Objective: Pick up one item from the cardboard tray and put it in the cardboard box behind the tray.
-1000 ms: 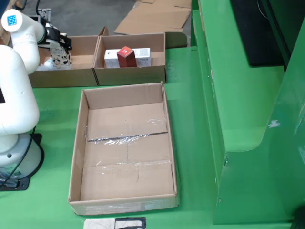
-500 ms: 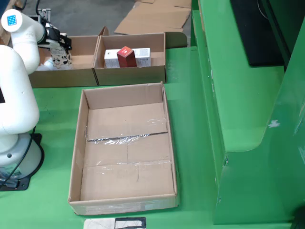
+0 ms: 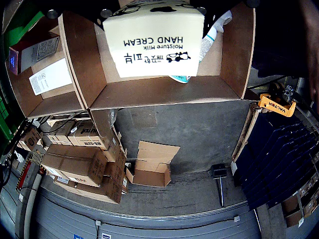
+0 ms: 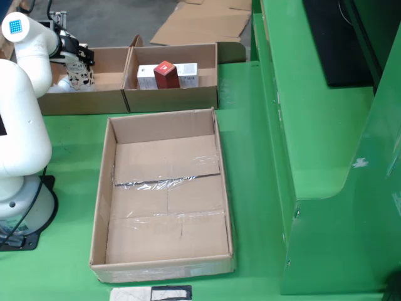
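Hand cream carton point(image 3: 153, 40) seen pinched in gripper point(image 4: 79, 70), hung directly above left rear box point(image 4: 106, 78); release expected straight down.

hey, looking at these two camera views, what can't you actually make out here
- Hand: in the fixed view too small and partly behind the arm; open or shut unclear.
- Hand cream box: in the wrist view the top edge cuts it off, hiding any grip.
- Tube behind that box: mostly covered.
- Items in the back-right box: print too small to read.
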You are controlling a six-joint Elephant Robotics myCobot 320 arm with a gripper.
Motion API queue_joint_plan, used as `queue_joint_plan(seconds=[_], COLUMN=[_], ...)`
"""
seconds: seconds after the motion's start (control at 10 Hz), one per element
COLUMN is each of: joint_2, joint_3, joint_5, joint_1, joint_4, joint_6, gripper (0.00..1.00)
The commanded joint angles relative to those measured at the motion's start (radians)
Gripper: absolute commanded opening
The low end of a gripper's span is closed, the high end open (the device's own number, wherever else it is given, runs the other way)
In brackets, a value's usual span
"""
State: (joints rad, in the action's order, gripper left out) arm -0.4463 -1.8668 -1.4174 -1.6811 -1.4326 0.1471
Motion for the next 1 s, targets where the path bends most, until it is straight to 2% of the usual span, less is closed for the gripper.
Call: queue_joint_plan(seconds=[0.0,0.7,0.9], joint_2=[0.023,0.023,0.023], joint_3=[0.013,0.013,0.013], joint_5=[-0.008,-0.008,-0.008], joint_1=[-0.01,-0.01,-0.01], joint_4=[-0.006,-0.006,-0.006], joint_6=[0.009,0.009,0.009], gripper=[0.3,1.0,1.0])
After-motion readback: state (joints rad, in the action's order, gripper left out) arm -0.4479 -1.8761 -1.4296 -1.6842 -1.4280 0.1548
